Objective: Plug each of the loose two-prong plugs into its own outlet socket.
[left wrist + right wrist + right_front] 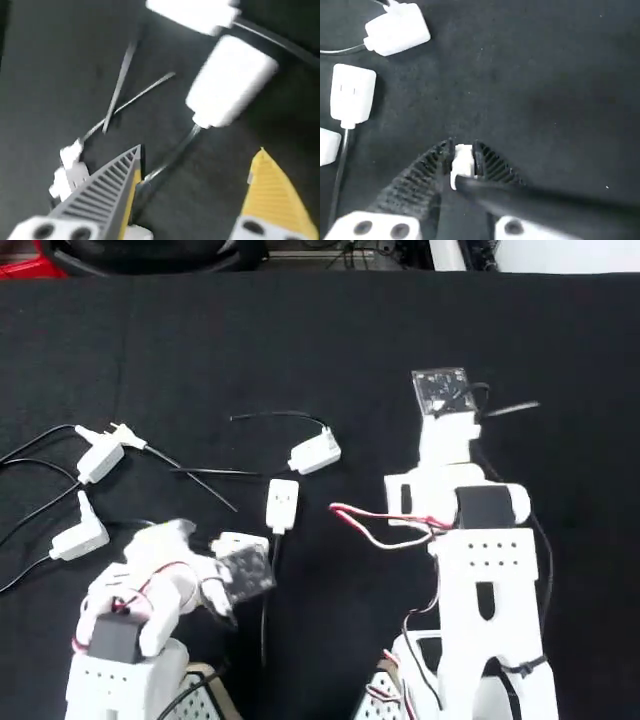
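The black surface (pixel 560 330) is being shared by two white arms standing at its near edge. The right arm (pixel 485 560) is being shown stretched toward the far edge, right of centre. The left arm (pixel 130 630) is being shown folded low at the near left corner.

Three white blocks are lying around the centre. The outlet socket (pixel 282 505) is being shown with its long axis running from far edge to near edge, its two slots facing up and its cord leaving the near end. Just beyond it, the angled block (pixel 313 453) is lying slantwise, with its cord arching from its far end toward the left. A third block (pixel 238 542) is lying just beside the left arm's wrist.

Near the left edge, the far plug (pixel 100 455) is lying diagonally, a smaller white plug at its far right end with a cord running toward the near right. The near plug (pixel 78 535) is lying closer to the near edge, with its cord trailing to the left edge.

The left gripper (pixel 199 149) is being held wide, with nothing in it, over the third block's cord. In the right gripper (pixel 463 149), a small white piece (pixel 462 162) is being pinched narrowly, a dark cord leading off it; its prongs cannot be made out.
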You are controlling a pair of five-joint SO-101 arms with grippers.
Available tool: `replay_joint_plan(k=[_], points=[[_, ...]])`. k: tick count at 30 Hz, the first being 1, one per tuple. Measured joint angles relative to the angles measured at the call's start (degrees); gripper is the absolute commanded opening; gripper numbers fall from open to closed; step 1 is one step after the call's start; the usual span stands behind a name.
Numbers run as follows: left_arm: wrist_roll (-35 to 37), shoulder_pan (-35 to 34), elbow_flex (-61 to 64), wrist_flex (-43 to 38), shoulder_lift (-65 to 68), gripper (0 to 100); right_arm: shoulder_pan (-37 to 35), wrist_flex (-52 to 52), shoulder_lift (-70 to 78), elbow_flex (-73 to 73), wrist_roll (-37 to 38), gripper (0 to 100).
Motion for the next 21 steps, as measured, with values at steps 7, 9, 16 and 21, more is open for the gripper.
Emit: replay_joint_plan(k=[7,9,16,21], points=[[-4.6,6.5,-1.8,-17.2,18.7,34,0.4,0.0,0.0,0.0,0.0,1.1],[-4.8,7.2,-3.1,-22.0,25.8,34,0.4,0.0,0.0,0.0,0.0,1.1],[-4.9,7.6,-14.6,-26.5,51.5,34,0.4,0.0,0.0,0.0,0.0,1.1],[-4.9,8.1,-18.5,-30.0,62.1,25,0.4,0.0,0.0,0.0,0.0,1.1]])
